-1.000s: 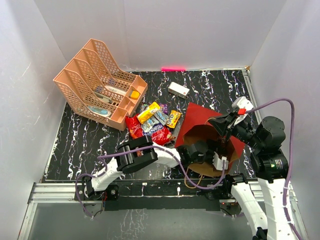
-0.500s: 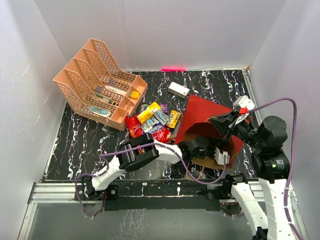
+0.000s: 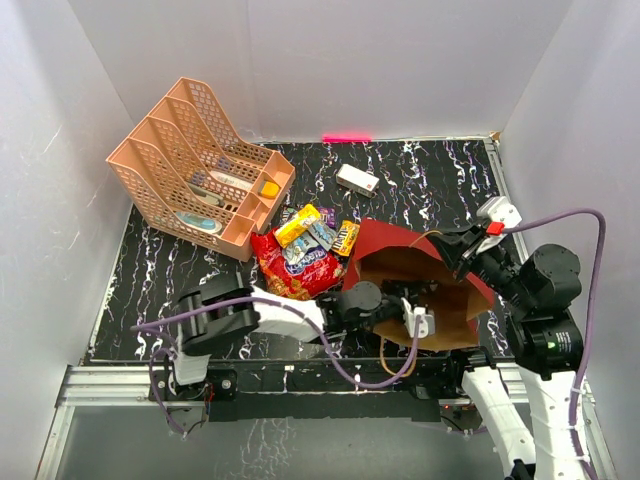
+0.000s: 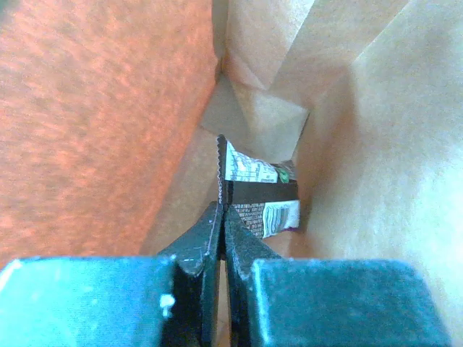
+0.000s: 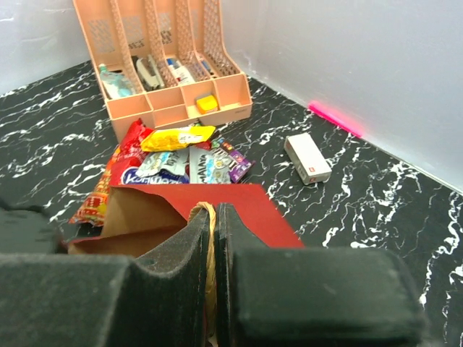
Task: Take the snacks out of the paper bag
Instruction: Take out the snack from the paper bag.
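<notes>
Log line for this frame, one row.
left end effector: shut on packet inside paper bag | right end effector: shut on cord handle | snack pile: outside bag

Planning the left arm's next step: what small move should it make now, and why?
Probably draw the left pincer back out of the paper bag: it looks shut on a packet's edge inside, while the right pincer holds the bag's handle.

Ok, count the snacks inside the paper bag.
1: a black-and-white packet deep in the paper bag, its edge pinched by the left gripper. More may be hidden.
</notes>
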`<state>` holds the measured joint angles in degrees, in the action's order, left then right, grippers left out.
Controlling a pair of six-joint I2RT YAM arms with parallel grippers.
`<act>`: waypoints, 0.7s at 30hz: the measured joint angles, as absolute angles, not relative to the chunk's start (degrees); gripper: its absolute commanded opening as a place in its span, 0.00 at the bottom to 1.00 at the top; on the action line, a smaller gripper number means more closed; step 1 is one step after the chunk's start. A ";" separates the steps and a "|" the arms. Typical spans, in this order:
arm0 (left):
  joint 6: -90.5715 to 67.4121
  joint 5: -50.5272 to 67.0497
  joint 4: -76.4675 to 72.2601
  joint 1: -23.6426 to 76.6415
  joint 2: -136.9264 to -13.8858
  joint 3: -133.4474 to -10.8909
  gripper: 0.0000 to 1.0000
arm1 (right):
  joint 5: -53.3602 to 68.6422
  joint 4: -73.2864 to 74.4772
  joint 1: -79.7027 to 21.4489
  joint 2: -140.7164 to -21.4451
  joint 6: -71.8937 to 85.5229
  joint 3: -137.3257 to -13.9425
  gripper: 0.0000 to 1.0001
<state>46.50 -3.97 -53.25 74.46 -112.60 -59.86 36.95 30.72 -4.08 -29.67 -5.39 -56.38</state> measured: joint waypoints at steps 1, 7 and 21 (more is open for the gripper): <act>46.00 -4.62 -53.41 75.24 -110.32 -58.15 0.00 | 36.18 30.41 -4.08 -29.19 -5.23 -56.03 0.08; 38.61 -4.73 -43.38 78.98 -93.56 -54.72 0.00 | 32.47 28.86 -4.08 -28.10 -4.89 -53.19 0.08; 25.43 -4.69 -19.40 79.24 -69.12 -65.98 0.00 | 26.87 27.79 -4.08 -27.77 -4.84 -49.95 0.08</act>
<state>25.43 -4.69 -19.40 79.24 -69.12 -65.98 26.87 27.79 -4.08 -27.77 -4.84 -49.95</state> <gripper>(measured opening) 0.010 0.080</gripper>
